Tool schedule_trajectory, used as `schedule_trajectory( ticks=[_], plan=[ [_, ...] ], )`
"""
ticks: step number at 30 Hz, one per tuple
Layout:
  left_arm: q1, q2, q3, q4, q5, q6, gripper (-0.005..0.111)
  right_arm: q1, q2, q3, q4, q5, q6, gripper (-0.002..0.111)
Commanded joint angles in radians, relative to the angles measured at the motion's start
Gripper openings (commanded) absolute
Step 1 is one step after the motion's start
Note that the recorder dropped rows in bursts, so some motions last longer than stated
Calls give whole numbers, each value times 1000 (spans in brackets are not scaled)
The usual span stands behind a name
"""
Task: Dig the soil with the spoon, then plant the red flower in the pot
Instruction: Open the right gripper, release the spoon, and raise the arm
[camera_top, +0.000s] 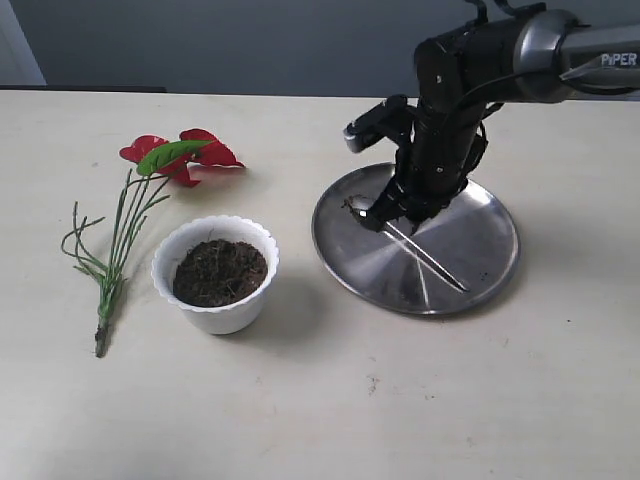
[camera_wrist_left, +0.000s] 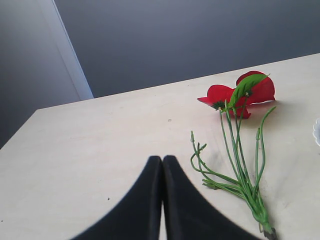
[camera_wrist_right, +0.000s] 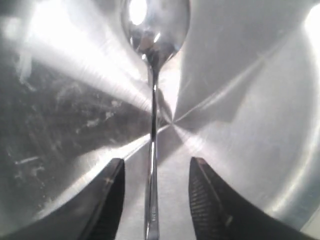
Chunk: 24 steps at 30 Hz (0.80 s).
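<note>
Spoon: a slim silver spoon (camera_top: 430, 258) lies flat on a round steel plate (camera_top: 480, 240). Its handle tip points to about 4 o'clock on the plate, and the other end runs under the gripper toward 10 o'clock.

Spoon up close: in the right wrist view the spoon (camera_wrist_right: 152, 100) is a bright thin line on the shiny plate (camera_wrist_right: 250, 100), with its oval bowl at the far end from the jaws.

Right gripper: the right gripper (camera_top: 398, 218) hangs low over the plate with its jaws part open, one on each side of the handle. Neither jaw touches it, so nothing is gripped.

Pot: a small white pot (camera_top: 220, 318) with a wavy rim stands upright, at about 9 o'clock from the plate and a little apart from it.

Soil: dark crumbly soil (camera_top: 220, 272) fills the pot's mouth.

Red flower: the red flower (camera_top: 180, 158) lies flat on the table at about 11 o'clock from the pot. Its red blooms and green leaf are at the far end (away from the viewer), and its thin green stems trail toward 7 o'clock.

Left gripper: in its own wrist view the left gripper (camera_wrist_left: 162, 159) has its black jaws pressed together with nothing between them. It is well above the table, away from the flower (camera_wrist_left: 240, 95).

Table: the table (camera_top: 330, 400) is pale and beige.
</note>
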Motion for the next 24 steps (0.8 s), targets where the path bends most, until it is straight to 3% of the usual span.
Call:
schedule_trajectory(
  ticks=[1,5,8,16,24],
  plan=[
    [3,-4,0,-3,2,0,0,4,-68,-40,62,-42,134,41],
    [3,-4,0,-3,2,0,0,31,-82,-138,315,-36,190,41],
    [3,-4,0,-3,2,0,0,87,-78,-217,473,-35,93,41],
    [3,-4,0,-3,2,0,0,307,17,-487,372,-136,182,41],
    [3,-4,0,-3,2,0,0,395,281,-888,210,92,403,41]
  ],
)
